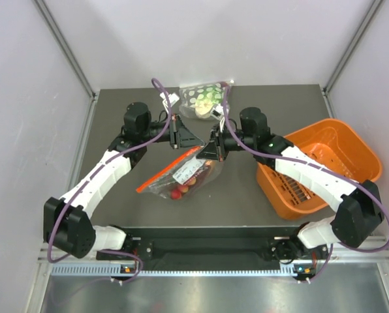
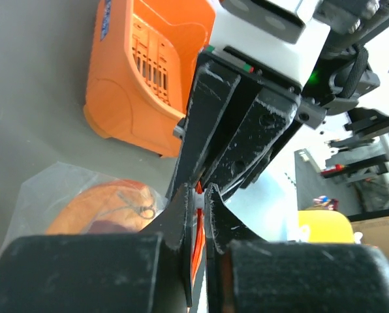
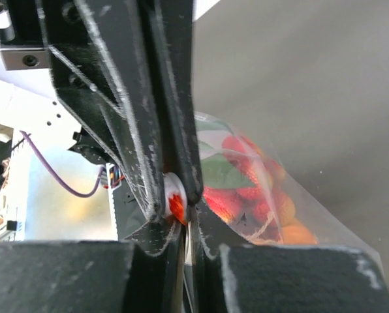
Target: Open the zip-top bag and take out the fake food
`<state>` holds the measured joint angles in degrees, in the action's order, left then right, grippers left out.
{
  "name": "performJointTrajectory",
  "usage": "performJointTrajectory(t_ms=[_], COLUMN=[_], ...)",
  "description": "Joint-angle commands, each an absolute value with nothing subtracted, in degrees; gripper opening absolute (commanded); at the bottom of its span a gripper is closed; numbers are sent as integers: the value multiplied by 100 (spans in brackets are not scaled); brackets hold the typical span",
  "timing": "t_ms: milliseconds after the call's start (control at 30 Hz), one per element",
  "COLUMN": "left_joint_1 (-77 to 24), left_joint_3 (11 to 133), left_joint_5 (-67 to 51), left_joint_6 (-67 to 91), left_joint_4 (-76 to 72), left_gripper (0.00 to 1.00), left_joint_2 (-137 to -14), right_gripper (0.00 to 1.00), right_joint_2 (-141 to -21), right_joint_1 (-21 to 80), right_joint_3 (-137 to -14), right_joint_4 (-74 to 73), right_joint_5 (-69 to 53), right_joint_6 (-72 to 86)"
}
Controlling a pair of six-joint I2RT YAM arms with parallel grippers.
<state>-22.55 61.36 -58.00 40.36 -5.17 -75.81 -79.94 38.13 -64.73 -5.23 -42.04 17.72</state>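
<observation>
Our left hand (image 2: 198,195) and right hand (image 3: 175,203) each pinched the zip-top bag (image 1: 181,175) at its red edge; the fake food (image 1: 180,190) lay inside.

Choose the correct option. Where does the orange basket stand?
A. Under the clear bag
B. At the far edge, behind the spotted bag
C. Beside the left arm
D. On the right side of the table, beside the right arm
D: the top view shows the orange basket on the right side of the table, next to the right arm and apart from the clear bag in the middle.
</observation>
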Motion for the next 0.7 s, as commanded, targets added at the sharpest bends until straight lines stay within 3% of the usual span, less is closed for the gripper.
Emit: performJointTrajectory(t_ms=[0,133,167,267,367,667], left_joint_1=[-2276,-2268,-2268,-2268,-2259,-2267], left_joint_3=[6275,6643,6688,6873,7022,7400], left_joint_5=[-5836,-5704,-5765,-5836,-5941,-5959], left_joint_6=[3483,3059,3032,2918,2778,2127], left_joint_4=[-151,483,509,659,808,1485], left_gripper=[0,0,0,0,0,0], left_joint_2=[-7199,-7137,-7137,-7154,-7189,-7242], right_gripper=[6,14,25,41,52,56], right_joint_2=[-7981,-7788,-7752,-7594,-7453,-7567], right_joint_1=[3824,3735,3701,3656,3621,3568], right_joint_3=[-6829,-6873,-6899,-7066,-7189,-7479], right_joint_4=[-527,-747,-843,-1132,-1283,-1168], right_joint_5=[-3973,-3920,-3929,-3937,-3964,-4666], right_joint_6=[1600,1503,1486,1336,1204,1134])
